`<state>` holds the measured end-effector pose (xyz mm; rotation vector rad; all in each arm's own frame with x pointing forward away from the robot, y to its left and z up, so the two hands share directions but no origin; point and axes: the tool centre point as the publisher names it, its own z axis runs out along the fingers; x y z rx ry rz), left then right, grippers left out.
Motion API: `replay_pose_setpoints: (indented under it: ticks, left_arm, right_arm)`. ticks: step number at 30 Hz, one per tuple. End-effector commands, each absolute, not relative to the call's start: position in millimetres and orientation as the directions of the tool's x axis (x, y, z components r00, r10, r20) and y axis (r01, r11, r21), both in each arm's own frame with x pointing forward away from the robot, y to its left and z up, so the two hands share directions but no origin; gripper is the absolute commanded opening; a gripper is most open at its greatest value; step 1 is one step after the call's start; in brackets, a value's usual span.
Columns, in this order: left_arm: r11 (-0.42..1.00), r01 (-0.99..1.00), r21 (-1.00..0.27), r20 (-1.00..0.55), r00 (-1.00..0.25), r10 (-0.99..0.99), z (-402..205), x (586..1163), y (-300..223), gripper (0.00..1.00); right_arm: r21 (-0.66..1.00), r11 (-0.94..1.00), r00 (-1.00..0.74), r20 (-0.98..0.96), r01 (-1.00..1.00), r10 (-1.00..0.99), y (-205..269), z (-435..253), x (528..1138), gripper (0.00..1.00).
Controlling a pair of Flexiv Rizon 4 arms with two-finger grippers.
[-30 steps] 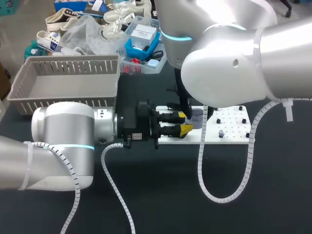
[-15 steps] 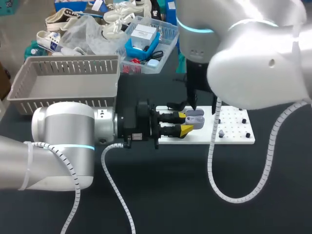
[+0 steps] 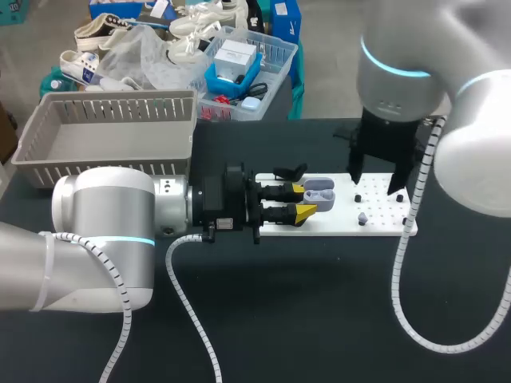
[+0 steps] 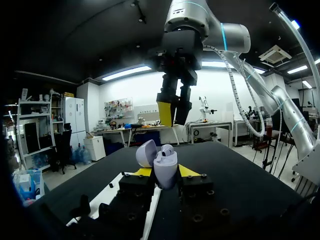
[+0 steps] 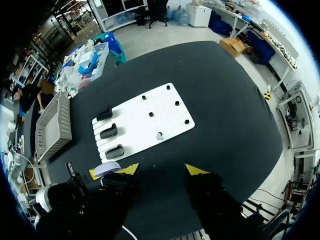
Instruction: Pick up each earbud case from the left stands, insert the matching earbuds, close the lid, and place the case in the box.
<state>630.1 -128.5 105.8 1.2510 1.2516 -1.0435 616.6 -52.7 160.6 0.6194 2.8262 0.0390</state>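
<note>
Trouble spot first: our left jaws clamp the lilac earbud case point(image 4: 165, 167) low on its body, lid open, over the white board point(image 3: 375, 226) on the counter. Our right jaws hang partly open, empty, above. Push the loose earbud point(image 5: 159, 135) in off-centre and the case likely twists or slips.

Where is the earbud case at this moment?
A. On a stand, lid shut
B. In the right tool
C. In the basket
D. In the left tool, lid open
D: the case sits clamped between the yellow tips of the left tool, with its lid swung open.
</note>
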Motion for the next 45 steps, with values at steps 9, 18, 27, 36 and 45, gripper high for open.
replay_pose_setpoints:
  ticks: [9,18,27,36,45]
  left_arm:
    - [0.084,0.993,0.087,-0.992,0.079,0.094,105.4,629.4,-129.2,0.00]
    - [0.084,0.993,0.087,-0.992,0.079,0.094,105.4,629.4,-129.2,0.00]
    - [0.084,0.993,0.087,-0.992,0.079,0.094,105.4,629.4,-129.2,0.00]
    - [0.084,0.993,0.087,-0.992,0.079,0.094,105.4,629.4,-129.2,0.00]
    - [0.084,0.993,0.087,-0.992,0.079,0.094,105.4,629.4,-129.2,0.00]
  right_arm:
    - [0.258,0.907,-0.898,-0.207,0.332,0.388,-93.6,119.0,630.2,0.77]
    - [0.250,0.915,-0.918,-0.163,0.316,0.362,-97.7,88.9,650.4,0.62]
    - [0.244,0.924,-0.935,-0.127,0.295,0.332,-86.4,71.7,668.5,0.60]
    - [0.214,0.928,-0.939,-0.094,0.304,0.330,-74.5,52.8,682.1,0.58]
    - [0.195,0.923,-0.936,-0.054,0.332,0.348,-68.2,42.7,687.8,0.55]
